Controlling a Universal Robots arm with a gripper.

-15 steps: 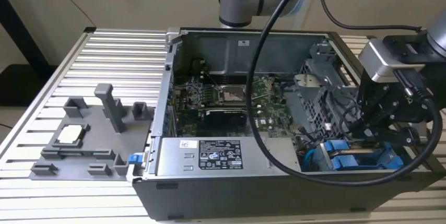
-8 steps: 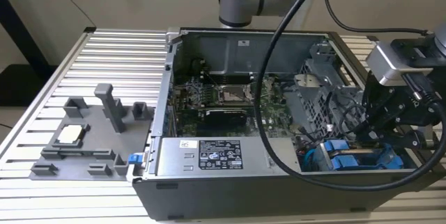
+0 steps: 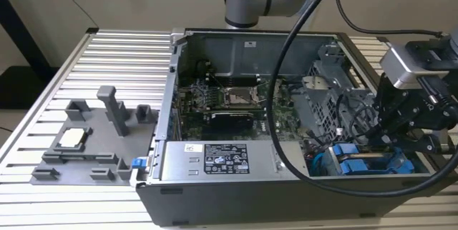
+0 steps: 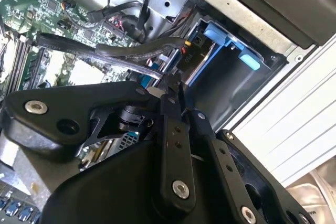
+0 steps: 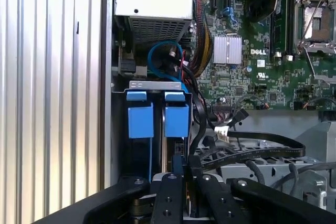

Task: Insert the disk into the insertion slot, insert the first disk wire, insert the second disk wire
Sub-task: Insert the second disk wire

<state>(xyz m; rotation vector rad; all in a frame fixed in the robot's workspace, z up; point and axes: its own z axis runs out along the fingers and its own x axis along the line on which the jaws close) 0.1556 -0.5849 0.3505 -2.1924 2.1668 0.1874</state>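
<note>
The disk (image 5: pixel 176 120), in its blue carrier frame, sits inside the insertion slot (image 5: pixel 155 84) of the dark drive cage, next to a second blue carrier (image 5: pixel 140 120). In the exterior view both blue carriers (image 3: pixel 352 159) lie in the case's near corner on the exterior view's right. My gripper (image 5: pixel 185 169) hangs over the disk's end, shut on the connector of a black flat disk wire (image 5: pixel 262 150). In the second wrist view the fingers (image 4: pixel 169 124) pinch that connector right beside the blue frame (image 4: pixel 223 38), and the wire (image 4: pixel 121 51) trails off across the board. The gripper (image 3: pixel 381 136) reaches into the case.
The open computer case (image 3: pixel 179 80) lies on a slatted metal table (image 3: pixel 107 53). Inside are the motherboard (image 3: pixel 229 98), a labelled power supply box (image 3: pixel 214 161), a perforated grey cage (image 3: pixel 325 88) and a looped blue cable (image 5: pixel 157 56). A grey fixture (image 3: pixel 86 144) stands beside the case.
</note>
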